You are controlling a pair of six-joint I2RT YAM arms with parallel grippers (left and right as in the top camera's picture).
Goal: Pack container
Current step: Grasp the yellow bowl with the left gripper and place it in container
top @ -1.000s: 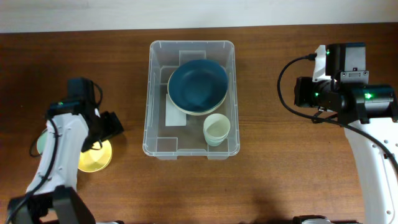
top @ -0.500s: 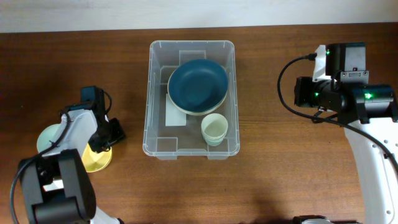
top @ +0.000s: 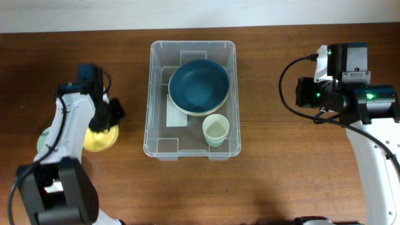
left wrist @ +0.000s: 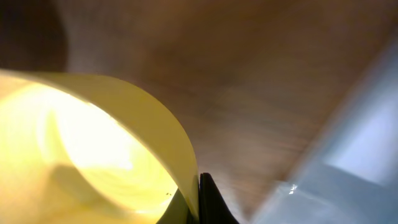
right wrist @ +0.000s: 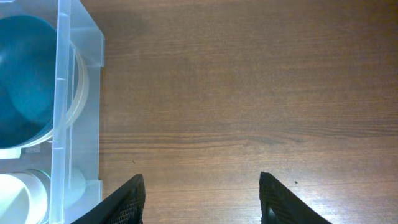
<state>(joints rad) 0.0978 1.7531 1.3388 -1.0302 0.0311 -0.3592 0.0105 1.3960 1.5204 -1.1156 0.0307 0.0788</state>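
Note:
The container (top: 150, 94), a clear plastic bin, stands at the table's middle. In it are a dark blue bowl (top: 199, 84) stacked on a cream bowl, and a pale cup (top: 216, 129). Left of the bin, my left gripper (top: 111, 114) is shut on the rim of a yellow bowl (top: 100, 139). In the left wrist view the yellow bowl's wall (left wrist: 93, 143) is pinched between the dark fingers (left wrist: 208, 199), and the bin's blurred corner (left wrist: 348, 180) lies to the right. My right gripper (right wrist: 200, 183) is open over bare wood, right of the bin's wall (right wrist: 81, 93).
A pale green dish (top: 42, 140) lies at the far left, partly hidden under my left arm. The right arm's body (top: 340, 94) hangs over the right side of the table. The white wall runs along the table's far edge.
My left gripper has shut on the yellow bowl's rim. The gripper and the bowl have shifted toward the far side of the table. The right arm has not moved.

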